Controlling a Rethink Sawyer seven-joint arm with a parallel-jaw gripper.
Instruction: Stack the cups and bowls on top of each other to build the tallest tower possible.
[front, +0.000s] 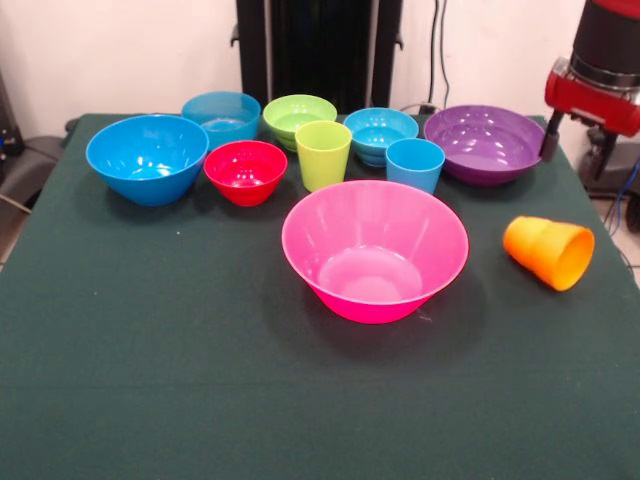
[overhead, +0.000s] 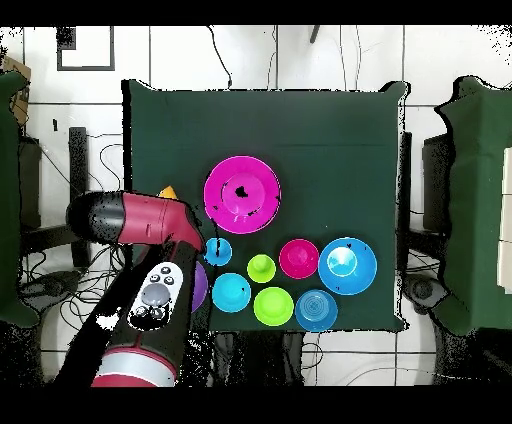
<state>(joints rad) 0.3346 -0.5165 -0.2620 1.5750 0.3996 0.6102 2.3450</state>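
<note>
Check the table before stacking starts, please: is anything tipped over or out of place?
Yes: the orange cup lies on its side near the table's edge, apart from the pink bowl. The other cups and bowls stand upright, and nothing is stacked yet.

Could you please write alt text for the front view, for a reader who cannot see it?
A huge pink bowl sits upright and empty in the middle of a green table, an orange cup lying tipped over beside it. Behind stand six more bowls and two upright cups, nothing stacked; the robot arm shows at the upper corner.
</note>
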